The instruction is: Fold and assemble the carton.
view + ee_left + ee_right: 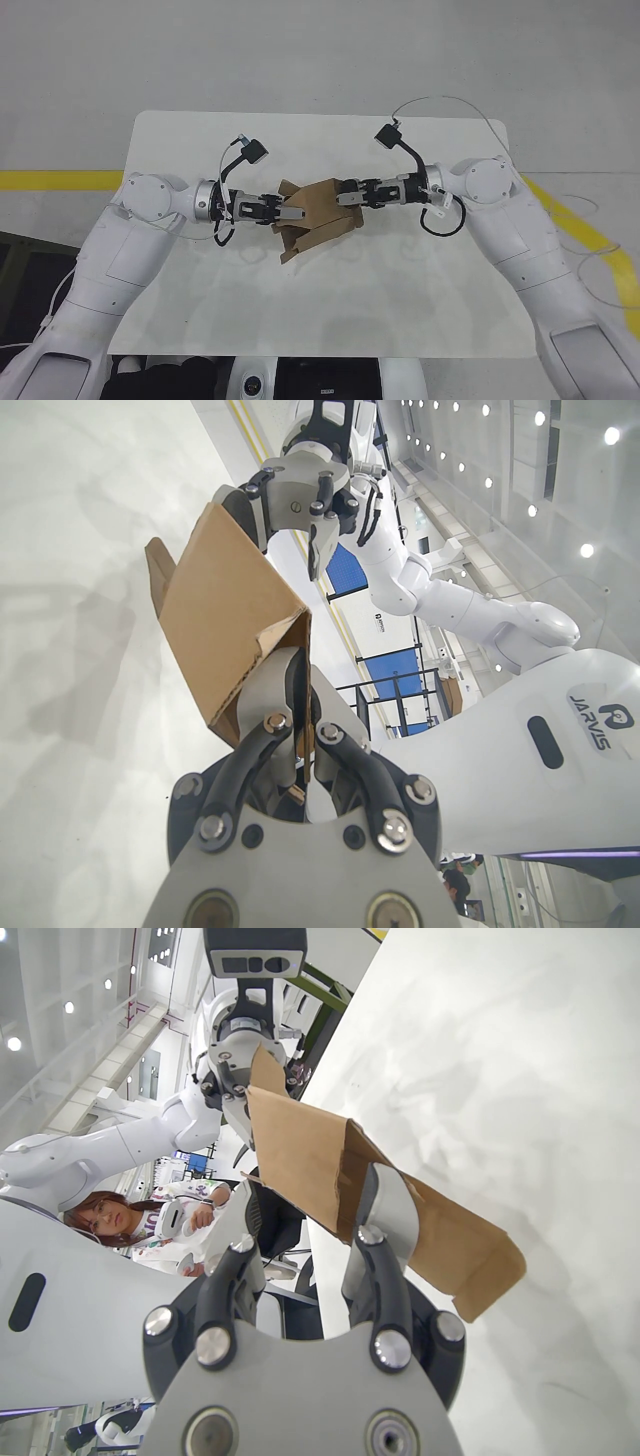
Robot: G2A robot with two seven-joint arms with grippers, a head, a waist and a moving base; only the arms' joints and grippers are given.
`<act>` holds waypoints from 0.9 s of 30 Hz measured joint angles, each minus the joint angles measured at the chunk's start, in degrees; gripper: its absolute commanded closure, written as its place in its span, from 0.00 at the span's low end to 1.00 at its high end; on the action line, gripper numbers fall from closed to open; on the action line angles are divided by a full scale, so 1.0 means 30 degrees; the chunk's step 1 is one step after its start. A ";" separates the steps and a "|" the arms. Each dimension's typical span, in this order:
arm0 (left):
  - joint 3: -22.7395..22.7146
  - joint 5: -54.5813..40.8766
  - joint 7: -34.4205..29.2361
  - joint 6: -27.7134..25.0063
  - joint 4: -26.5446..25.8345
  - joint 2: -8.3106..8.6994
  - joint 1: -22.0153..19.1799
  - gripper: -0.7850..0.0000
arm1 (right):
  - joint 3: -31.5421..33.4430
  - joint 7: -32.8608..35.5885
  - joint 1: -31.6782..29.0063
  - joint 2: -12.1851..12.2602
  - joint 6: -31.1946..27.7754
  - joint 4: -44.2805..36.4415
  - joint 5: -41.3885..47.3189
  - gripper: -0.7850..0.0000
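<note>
A brown cardboard carton (320, 215), partly folded with loose flaps, is held above the middle of the white table (400, 290). My left gripper (288, 212) is at the carton's left end. In the left wrist view it (302, 680) is shut on a thin side panel of the carton (220, 600). My right gripper (345, 196) is at the carton's right end. In its own view its (315, 1188) fingers stand wide apart, one fingertip (387, 1198) lying against the carton (295, 1148) wall and the other off the cardboard.
Bare white tabletop surrounds the carton on all sides. Grey floor lies beyond the table's far edge (320, 113), and yellow tape lies on the floor to the left and right of the table. Thin cables (450, 100) loop from the right arm over the table's back right corner.
</note>
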 measured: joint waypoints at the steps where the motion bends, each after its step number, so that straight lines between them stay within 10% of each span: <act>1: -0.0008 -0.0019 -0.0010 0.0004 -0.0006 0.0003 0.0008 1.00 | -0.0053 -0.0003 0.0028 -0.0019 -0.0020 0.0044 0.0010 0.53; 27: -0.0015 -0.0259 -0.0019 0.0132 0.0454 -0.0016 -0.0166 1.00 | -0.1852 0.1127 0.0616 0.0051 0.0256 -0.0040 0.3556 0.55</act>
